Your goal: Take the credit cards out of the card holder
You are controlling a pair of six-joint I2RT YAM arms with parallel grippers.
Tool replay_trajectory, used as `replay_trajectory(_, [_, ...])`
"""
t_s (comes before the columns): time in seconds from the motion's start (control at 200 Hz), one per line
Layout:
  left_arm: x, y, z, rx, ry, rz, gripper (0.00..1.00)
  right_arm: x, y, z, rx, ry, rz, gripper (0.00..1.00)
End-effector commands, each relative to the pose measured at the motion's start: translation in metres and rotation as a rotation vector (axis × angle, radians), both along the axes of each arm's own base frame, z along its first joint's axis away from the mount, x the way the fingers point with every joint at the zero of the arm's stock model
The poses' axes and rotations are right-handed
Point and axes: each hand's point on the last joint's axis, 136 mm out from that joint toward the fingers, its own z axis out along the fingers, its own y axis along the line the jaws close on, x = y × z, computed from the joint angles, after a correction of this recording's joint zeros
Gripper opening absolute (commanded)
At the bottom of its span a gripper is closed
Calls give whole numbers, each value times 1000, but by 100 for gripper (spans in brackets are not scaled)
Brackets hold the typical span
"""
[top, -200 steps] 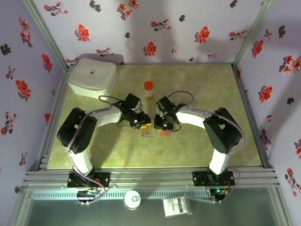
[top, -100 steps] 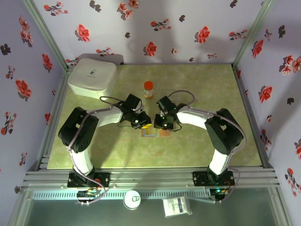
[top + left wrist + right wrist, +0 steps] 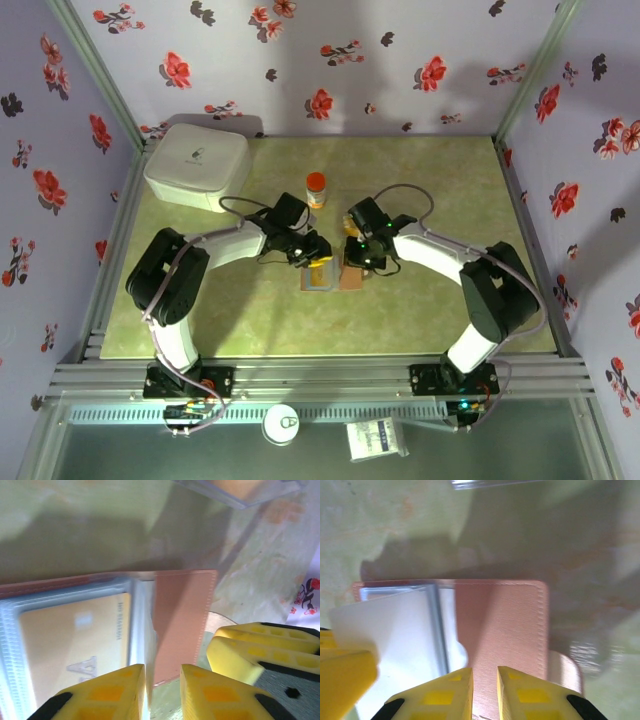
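The card holder (image 3: 351,277) lies open on the table, reddish-brown flap (image 3: 182,625) to the right, clear sleeves to the left. An orange-yellow credit card (image 3: 75,645) sits inside the sleeves. My left gripper (image 3: 312,255) hangs low over the holder's left half, jaws a little apart (image 3: 162,692), a sleeve's edge standing against the left finger (image 3: 107,692). My right gripper (image 3: 364,258) is over the brown flap (image 3: 505,630), jaws only a slit apart (image 3: 485,695), nothing pinched. A pale sleeve page (image 3: 390,630) lies beside it.
An orange-capped bottle (image 3: 316,187) stands behind the grippers. A white lidded box (image 3: 196,163) sits at the back left. A clear plastic edge (image 3: 240,492) shows just beyond the holder. The two grippers nearly touch each other above the holder.
Both grippers have shifted right and slightly back over the holder. The right arm has swung outward. More of the open holder now shows in front of them.
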Motion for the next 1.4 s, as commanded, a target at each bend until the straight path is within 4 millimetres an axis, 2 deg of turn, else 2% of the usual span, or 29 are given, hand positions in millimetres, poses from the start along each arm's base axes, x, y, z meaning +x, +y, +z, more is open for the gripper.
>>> replay_trajectory(0.0, [-4,-14,1,-7,27,-34,26,-11,-31,-5,-105,9,-5,21])
replay_trajectory(0.255, [-6,-40,-2,-12,44,-85,34,-16,-60,-11,-147,16,-51,24])
replay_trajectory(0.55, [-8,-59,-15,-1,78,-128,41,-14,-67,-27,-150,34,-68,27])
replay_trajectory(0.96, [-14,-51,-39,67,130,-122,43,-9,-76,-50,-202,55,-73,24])
replay_trajectory(1.395, [-20,-37,-58,134,150,-117,44,-23,-97,-73,-341,146,-46,25])
